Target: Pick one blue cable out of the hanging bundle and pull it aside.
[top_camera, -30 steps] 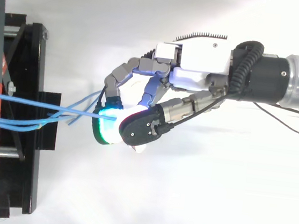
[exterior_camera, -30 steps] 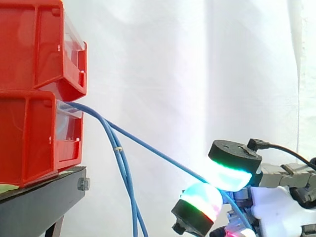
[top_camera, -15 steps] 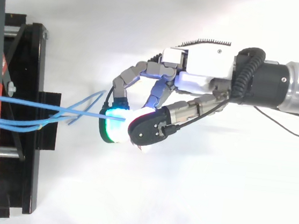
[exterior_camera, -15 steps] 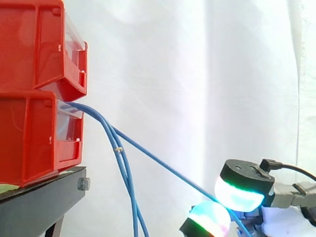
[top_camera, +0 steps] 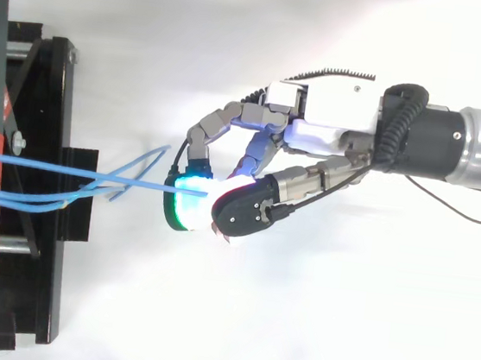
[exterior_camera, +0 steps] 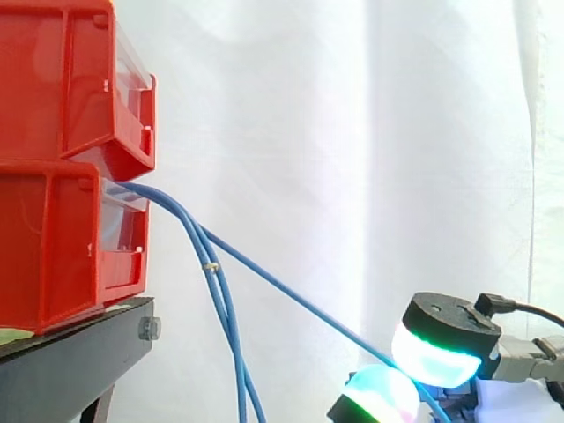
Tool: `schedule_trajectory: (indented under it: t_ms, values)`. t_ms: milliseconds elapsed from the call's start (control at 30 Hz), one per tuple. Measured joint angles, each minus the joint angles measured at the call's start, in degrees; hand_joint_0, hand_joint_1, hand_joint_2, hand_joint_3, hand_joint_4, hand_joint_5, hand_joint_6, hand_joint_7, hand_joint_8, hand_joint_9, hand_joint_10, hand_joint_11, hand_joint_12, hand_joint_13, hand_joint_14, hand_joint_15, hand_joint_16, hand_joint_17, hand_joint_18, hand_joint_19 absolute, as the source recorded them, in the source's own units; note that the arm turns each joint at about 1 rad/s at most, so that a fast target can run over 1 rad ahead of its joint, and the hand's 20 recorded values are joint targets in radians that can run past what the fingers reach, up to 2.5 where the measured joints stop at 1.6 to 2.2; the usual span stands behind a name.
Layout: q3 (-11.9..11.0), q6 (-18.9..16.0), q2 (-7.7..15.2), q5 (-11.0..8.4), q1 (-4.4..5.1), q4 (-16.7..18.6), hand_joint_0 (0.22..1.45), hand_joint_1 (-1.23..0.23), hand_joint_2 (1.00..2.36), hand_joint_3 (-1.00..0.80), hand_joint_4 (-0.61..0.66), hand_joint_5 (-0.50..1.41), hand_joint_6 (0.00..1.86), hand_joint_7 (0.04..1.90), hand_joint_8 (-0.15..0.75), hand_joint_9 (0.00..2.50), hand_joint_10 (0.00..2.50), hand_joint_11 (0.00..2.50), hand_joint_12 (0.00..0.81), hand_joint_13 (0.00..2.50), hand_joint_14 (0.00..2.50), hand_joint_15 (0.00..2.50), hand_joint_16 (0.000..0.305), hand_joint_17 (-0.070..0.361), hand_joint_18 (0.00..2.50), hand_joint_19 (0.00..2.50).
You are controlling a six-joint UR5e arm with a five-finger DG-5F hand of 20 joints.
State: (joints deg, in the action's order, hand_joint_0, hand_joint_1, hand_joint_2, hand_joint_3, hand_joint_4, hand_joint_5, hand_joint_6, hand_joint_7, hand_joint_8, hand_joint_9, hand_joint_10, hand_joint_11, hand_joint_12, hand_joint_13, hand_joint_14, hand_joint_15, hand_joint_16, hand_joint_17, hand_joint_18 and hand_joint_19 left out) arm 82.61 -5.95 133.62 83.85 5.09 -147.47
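A bundle of thin blue cables (exterior_camera: 222,317) comes out of the lower red bin (exterior_camera: 70,238) and hangs down beside the black stand (exterior_camera: 70,361). One blue cable (exterior_camera: 291,298) is drawn out of the bundle, slanting down to the right. It runs taut into my hand (top_camera: 315,136), which is shut on it, pinched between glowing cyan-green fingertips (top_camera: 187,204). The same pinch sits low at the right in the side view, at the fingertips (exterior_camera: 436,348). In the top view the pulled cable (top_camera: 67,172) runs nearly level from the bin to the hand.
Two red bins are stacked on the black stand at the left, the upper bin (exterior_camera: 75,84) above the lower. A white curtain (exterior_camera: 352,132) hangs behind. Open space lies to the right of the stand.
My hand has moved right and downward, away from the bins, still holding the blue cable. The cable slants lower than before.
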Motion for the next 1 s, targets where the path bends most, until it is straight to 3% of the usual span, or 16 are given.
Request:
schedule_trajectory:
  t_ms: [1000]
  values:
    - [0.0, 2.3, 0.0, -0.01, 0.36, -0.3, 0.54, -0.86, 1.36, -0.01, -0.12, -0.05, 0.91, 1.16, 0.289, 1.25, 0.02, 0.51, 0.304, 1.08, 0.02, 0.52, 0.060, 0.135, 0.90, 0.40]
